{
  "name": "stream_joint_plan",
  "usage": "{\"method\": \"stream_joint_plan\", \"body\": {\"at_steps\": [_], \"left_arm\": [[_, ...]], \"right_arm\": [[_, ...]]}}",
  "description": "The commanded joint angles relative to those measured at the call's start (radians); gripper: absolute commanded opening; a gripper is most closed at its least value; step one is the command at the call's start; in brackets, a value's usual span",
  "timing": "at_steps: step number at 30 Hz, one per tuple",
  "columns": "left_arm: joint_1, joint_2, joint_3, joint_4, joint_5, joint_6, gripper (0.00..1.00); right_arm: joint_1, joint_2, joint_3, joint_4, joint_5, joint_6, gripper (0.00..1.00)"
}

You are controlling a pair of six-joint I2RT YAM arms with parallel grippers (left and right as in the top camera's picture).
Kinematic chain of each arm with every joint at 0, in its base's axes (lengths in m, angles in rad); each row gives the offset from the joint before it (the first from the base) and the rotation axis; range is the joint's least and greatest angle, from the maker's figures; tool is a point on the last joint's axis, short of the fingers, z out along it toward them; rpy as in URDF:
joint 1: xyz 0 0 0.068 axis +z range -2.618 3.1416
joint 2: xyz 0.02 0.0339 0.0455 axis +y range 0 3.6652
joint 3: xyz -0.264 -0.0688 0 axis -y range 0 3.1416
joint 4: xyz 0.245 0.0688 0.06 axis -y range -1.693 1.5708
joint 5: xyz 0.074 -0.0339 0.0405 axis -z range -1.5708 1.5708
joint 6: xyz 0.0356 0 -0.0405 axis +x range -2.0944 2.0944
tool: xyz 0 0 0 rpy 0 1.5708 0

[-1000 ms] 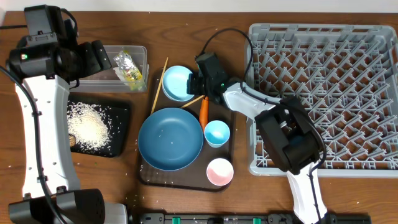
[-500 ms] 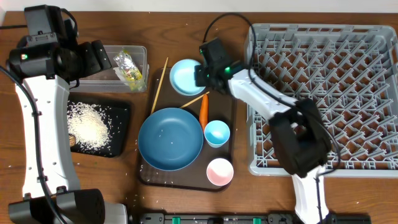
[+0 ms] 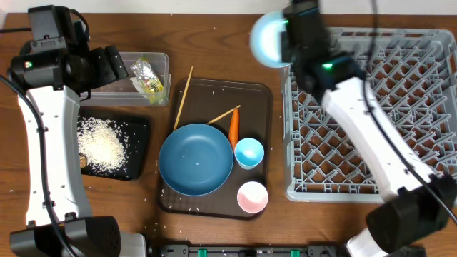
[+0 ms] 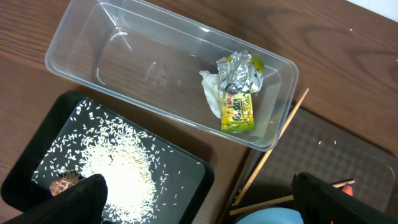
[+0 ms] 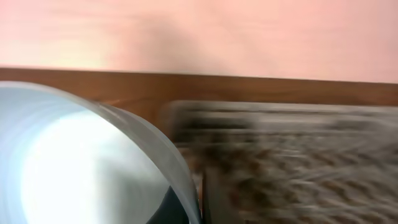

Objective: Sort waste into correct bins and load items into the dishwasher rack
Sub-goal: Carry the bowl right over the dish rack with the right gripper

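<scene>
My right gripper [image 3: 287,37] is shut on the rim of the light blue bowl [image 3: 266,39] [image 5: 74,162], held in the air by the far left corner of the grey dishwasher rack [image 3: 371,107]. My left gripper [image 4: 199,208] hangs open over the clear tub [image 4: 155,68] and the black tray [image 4: 186,168], holding nothing. The tub holds a yellow-green wrapper [image 4: 239,93] and a white paper wad [image 4: 210,93]. Rice [image 4: 118,168] and a brown lump [image 4: 62,185] lie in the black tray. The carrot [image 3: 233,126], dark blue plate [image 3: 196,158], blue cup [image 3: 249,153], pink cup [image 3: 252,197] and chopsticks [image 3: 182,96] are on the brown serving tray [image 3: 257,100].
The rack takes up the right half of the table. Loose rice grains are scattered on the serving tray and the wood by its front left corner. One chopstick [image 3: 223,116] lies across the plate's far edge. The right wrist view is motion-blurred.
My right gripper has lifted the light blue bowl off the serving tray and carried it up and to the right, toward the rack's far left corner. The left arm has not moved.
</scene>
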Motion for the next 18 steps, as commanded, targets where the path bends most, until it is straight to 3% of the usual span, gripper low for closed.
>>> {"method": "stream_joint_plan", "body": {"at_steps": [1, 12, 18], "left_arm": [[0.005, 0.008, -0.013, -0.002, -0.001, -0.005, 0.96], [0.005, 0.008, -0.013, -0.002, -0.001, -0.005, 0.96], [0.005, 0.008, -0.013, -0.002, -0.001, -0.005, 0.96]], "right_arm": [[-0.053, 0.015, 0.002, -0.038, 0.265, -0.047, 0.01], [-0.229, 0.024, 0.0, -0.085, 0.389, -0.052, 0.01], [-0.313, 0.044, 0.0, -0.047, 0.388, -0.223, 0.01]]}}
